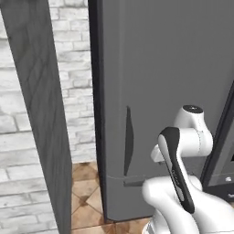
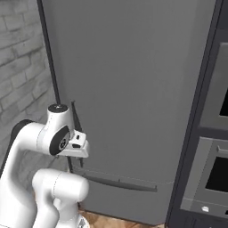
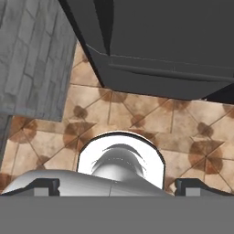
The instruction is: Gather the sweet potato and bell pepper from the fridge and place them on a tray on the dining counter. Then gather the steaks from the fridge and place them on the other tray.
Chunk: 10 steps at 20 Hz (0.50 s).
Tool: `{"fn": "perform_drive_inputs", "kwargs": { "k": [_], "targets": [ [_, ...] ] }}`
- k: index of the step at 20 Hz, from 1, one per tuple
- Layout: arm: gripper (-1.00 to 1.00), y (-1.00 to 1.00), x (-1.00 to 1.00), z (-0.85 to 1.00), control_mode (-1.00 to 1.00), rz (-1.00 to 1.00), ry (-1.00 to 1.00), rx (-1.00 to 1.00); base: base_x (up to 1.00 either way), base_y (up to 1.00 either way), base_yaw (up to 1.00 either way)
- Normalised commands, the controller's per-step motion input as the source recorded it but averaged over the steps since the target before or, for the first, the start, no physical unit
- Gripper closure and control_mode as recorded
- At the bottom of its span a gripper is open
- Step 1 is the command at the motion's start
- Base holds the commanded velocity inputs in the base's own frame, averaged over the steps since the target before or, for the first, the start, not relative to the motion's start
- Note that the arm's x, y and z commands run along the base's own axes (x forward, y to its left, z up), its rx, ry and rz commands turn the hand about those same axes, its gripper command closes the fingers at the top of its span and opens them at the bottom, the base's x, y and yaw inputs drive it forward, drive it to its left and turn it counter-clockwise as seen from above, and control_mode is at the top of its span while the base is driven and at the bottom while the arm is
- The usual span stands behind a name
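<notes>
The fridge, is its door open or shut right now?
Shut. The fridge shows a flat grey front with the door flush, the handle lying against it, and no shelves or food visible.

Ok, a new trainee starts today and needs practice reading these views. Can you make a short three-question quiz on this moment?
1. True or false: the door of the tall plain grey fridge is closed.
2. Which way is the two-finger gripper pointing? A) down at the brown tiled floor B) into a shelf C) at a tray
3. Fill in: the fridge's long curved dark handle sits near the door's ____ edge in the left base view.

Key: 1 true. 2 A. 3 left.
</notes>
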Motion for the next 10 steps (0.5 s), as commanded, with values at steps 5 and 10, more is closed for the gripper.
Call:
{"fn": "perform_drive_inputs", "kwargs": {
  "k": [5,10],
  "targets": [
    [-1.00,0.00,0.00,0.00,1.00,0.00,0.00,0.00,-0.53,0.17,0.13],
    [-1.00,0.00,0.00,0.00,1.00,0.00,0.00,0.00,-0.45,0.22,0.13]
  ]
}}
